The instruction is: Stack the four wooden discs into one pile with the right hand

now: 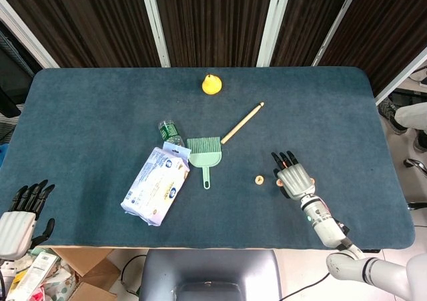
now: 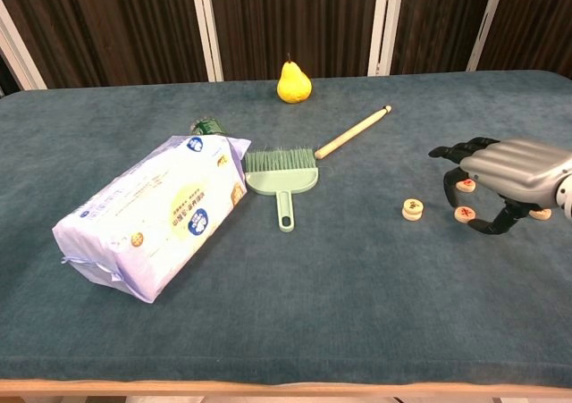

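Note:
Five small wooden discs lie at the table's right. Two discs sit stacked to the left. Two more discs (image 2: 465,185) (image 2: 466,213) lie under my right hand (image 2: 505,175) (image 1: 293,177), and a fifth disc (image 2: 540,213) peeks out beyond the palm. The hand hovers palm down with its fingers arched and spread. Fingertips and thumb (image 2: 487,227) come down around the nearer disc, and nothing is lifted. In the head view the hand hides most of the discs. My left hand (image 1: 23,214) hangs off the table's near left corner, fingers apart and holding nothing.
A green dustpan brush (image 2: 282,178), a wooden stick (image 2: 354,132), a wipes packet (image 2: 152,211) over a green bottle (image 2: 207,128), and a yellow pear (image 2: 293,82) lie left of and behind the discs.

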### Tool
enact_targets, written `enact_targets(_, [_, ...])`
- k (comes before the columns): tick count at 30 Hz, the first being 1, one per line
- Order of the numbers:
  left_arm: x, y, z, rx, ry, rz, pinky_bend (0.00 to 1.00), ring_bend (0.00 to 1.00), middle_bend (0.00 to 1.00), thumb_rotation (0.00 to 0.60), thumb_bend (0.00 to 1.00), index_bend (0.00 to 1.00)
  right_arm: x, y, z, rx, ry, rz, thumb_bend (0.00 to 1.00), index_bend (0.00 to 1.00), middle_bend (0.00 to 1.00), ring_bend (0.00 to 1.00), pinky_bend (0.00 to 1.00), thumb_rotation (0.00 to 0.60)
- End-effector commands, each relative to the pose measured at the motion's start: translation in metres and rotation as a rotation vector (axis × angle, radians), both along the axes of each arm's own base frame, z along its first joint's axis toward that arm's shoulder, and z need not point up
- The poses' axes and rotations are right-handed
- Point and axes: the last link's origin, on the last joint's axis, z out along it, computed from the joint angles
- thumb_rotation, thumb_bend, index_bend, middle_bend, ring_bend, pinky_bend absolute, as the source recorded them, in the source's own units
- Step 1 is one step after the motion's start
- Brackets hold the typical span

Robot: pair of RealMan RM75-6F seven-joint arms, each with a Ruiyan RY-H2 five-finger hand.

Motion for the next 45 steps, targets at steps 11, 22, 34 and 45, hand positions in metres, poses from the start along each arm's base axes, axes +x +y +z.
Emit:
enact_targets(11, [-0.001,0.004,-0.001,0.0,-0.001,0.0,0.0,0.0,0.0,0.6,0.5,0.0,0.0,0.0,0.001,-0.009,0.001,-0.002,0.47,0.63,0.03,0.0,0.0,0.6])
enact_targets(22, [0.0,0.001,0.0,0.001,0.002,0.001,0.0,0.0,0.0,0.6,0.5,0.0,0.032,0.001,0.014,-0.037,-0.124,0.061,0.47,0.64,0.04,0.0,0.0,0.6])
enact_targets(34, [0.0,0.0,0.001,0.005,0.005,-0.002,0.0,0.0,0.0,0.6,0.5,0.0,0.058,-0.011,-0.012,0.006,-0.125,0.047,0.47,0.64,0.04,0.0,0.0,0.6])
enact_targets(45, [0.0,0.0,0.002,0.005,0.004,-0.002,0.0,0.0,0.0,0.6,0.5,0.0,0.057,-0.014,-0.017,0.004,-0.105,0.033,0.47,0.64,0.04,0.0,0.0,0.6])
